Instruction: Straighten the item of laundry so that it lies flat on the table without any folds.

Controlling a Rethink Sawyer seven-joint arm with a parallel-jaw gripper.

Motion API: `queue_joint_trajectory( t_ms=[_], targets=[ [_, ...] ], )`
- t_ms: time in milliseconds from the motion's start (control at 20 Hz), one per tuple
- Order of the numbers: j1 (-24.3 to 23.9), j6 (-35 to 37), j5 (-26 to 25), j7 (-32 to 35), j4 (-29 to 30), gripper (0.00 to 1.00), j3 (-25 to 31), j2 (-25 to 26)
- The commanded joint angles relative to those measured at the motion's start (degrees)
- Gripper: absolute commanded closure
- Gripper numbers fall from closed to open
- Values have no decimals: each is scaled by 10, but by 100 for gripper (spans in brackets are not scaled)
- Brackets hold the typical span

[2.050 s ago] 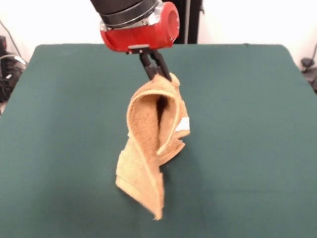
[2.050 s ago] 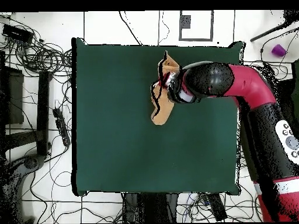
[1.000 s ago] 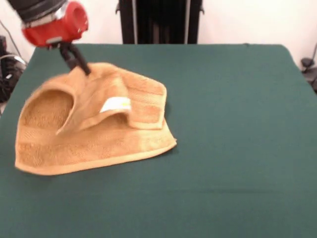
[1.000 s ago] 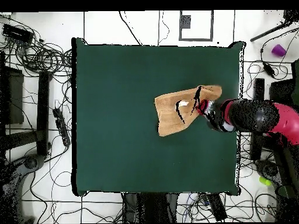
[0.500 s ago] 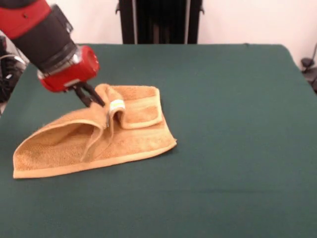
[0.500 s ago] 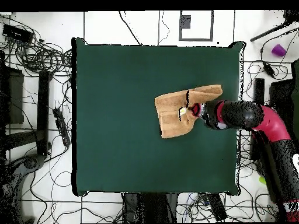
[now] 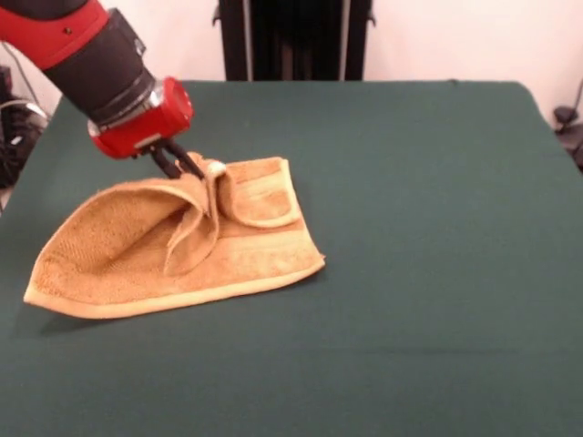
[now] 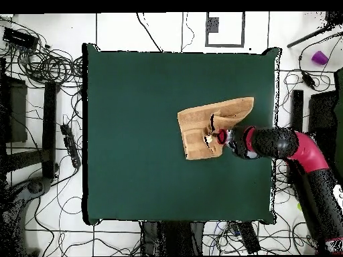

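The orange-tan towel point(image 7: 182, 241) lies on the left half of the green table point(image 7: 437, 228), partly spread. A ridge of cloth stands up in its middle, and the upper right part is folded over. My gripper point(image 7: 202, 173) comes in from the upper left and is shut on the top of that ridge, next to the small white label. From above, the towel point(image 8: 201, 120) sits near the table's point(image 8: 134, 134) right edge with the gripper point(image 8: 213, 138) at its right side. The towel's left corner reaches close to the table edge.
A black stand point(image 7: 293, 40) rises behind the far edge of the table. On the floor around the table lie many cables point(image 8: 47, 67), with a purple object point(image 8: 320, 57) at the upper right in the overhead view.
The towel hung from the gripper above the table, then was swung to the side and laid down. In the last half second the gripper moved a little toward the towel's middle, still holding the fold.
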Motion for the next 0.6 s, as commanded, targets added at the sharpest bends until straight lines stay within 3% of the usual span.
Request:
queue_joint_trajectory(
  t_ms=[50,400,600],
  targets=[
    [-3,-4,0,-90,84,100,-21,-23],
    [-46,-5,-15,-130,122,100,-14,-43],
    [-70,-17,-28,-159,126,100,-17,-18]
  ],
)
